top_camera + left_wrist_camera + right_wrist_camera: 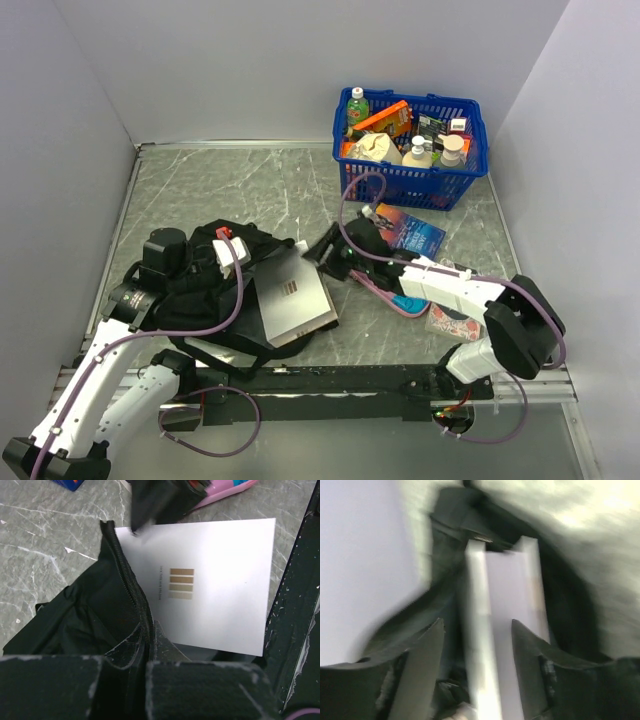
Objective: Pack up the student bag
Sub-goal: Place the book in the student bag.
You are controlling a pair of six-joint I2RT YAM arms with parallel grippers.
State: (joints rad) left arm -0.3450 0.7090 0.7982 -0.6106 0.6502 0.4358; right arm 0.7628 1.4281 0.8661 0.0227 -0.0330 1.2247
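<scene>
Grey marbled bench (200, 190). Near left: student bag (200, 290), slumped. Far right: blue basket (420, 185), upright. Just near of it, a blue booklet (412, 230), flat. Right of centre: pink case (400, 300); patterned pouch (452, 322) beside it

**Even light overhead, heavy smear at the right wrist**

The top view is bright, evenly lit and sharp. Only short, soft shadows lie on the surface (200, 190) just beside the student bag (200, 295), whose black fabric swallows detail. In the left wrist view the white book (215, 580) beside the bag is nearly blown out, and the right hand (145, 517) above the bag's rim is motion-blurred. The right wrist view is streaked throughout, with pale glare beyond the bag.
</scene>
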